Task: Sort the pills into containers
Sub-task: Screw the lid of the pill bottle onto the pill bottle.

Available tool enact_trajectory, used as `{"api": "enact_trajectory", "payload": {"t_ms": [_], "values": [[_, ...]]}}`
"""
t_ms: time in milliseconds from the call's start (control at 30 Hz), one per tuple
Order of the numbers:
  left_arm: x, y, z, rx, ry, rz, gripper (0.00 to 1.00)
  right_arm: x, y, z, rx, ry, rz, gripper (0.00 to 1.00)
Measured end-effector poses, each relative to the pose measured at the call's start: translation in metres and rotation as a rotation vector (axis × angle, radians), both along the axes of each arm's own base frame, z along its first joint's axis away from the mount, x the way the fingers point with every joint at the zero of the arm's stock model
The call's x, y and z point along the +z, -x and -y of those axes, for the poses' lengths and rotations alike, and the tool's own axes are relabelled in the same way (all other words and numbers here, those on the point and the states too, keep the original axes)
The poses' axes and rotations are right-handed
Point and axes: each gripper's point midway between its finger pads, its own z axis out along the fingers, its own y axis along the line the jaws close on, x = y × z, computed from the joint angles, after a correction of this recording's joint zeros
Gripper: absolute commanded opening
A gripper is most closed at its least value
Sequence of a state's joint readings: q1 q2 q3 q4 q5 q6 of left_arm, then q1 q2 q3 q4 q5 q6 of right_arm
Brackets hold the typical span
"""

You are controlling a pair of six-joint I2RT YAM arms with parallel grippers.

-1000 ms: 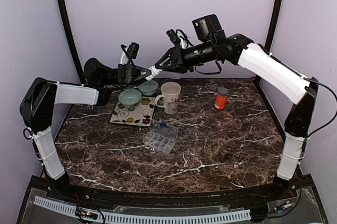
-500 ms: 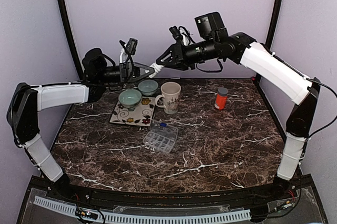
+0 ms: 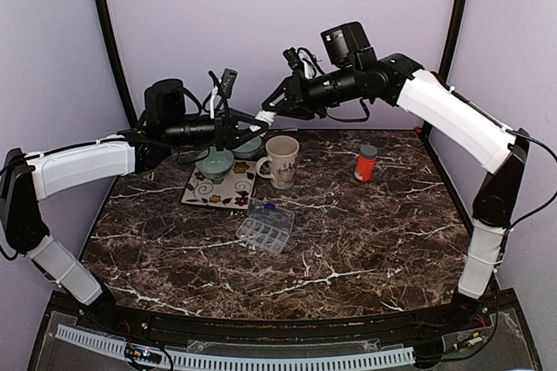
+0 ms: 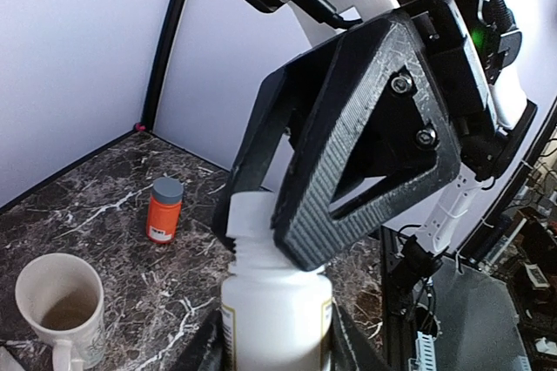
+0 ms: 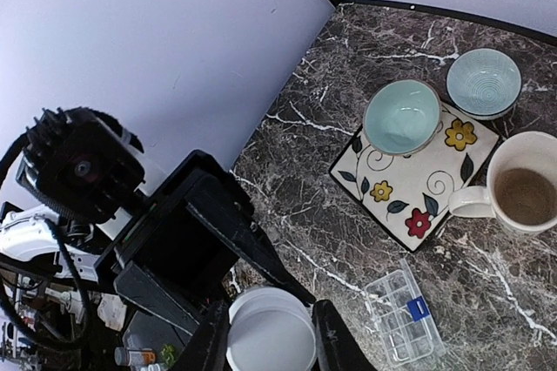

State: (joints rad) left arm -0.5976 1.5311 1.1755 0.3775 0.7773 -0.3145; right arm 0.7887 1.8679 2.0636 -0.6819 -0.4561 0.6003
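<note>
Both arms are raised over the back of the table [image 3: 348,249], tips meeting. Left gripper [image 4: 277,349] clamps bottle [image 4: 277,314]; right gripper [image 5: 270,336] pinches its cap [image 5: 271,347].

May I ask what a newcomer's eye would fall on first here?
Both arms meet in mid-air over the table, near the centre, the left gripper holding a white bottle and the right gripper clamped on its cap. On the table a clear pill organizer lies near the centre and an orange bottle stands back right.

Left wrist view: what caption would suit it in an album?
The left tool holds a white bottle while the right tool grips its cap, above a marble table.
</note>
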Motion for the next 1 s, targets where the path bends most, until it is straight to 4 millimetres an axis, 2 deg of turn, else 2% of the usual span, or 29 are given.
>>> {"api": "enact_trajectory", "payload": {"t_ms": [367,733,1000], "values": [[0.003,-0.008,-0.002,0.229,-0.121,0.167,0.18,0.001,-0.006,-0.002,-0.018,-0.006,0.017,0.07],[-0.006,-0.023,-0.004,0.481,-0.282,0.348,0.15,-0.007,-0.020,-0.006,-0.060,0.022,0.013,0.06],[-0.010,-0.026,-0.008,0.580,-0.364,0.455,0.14,-0.013,-0.022,-0.008,-0.065,0.031,-0.010,0.05]]}}
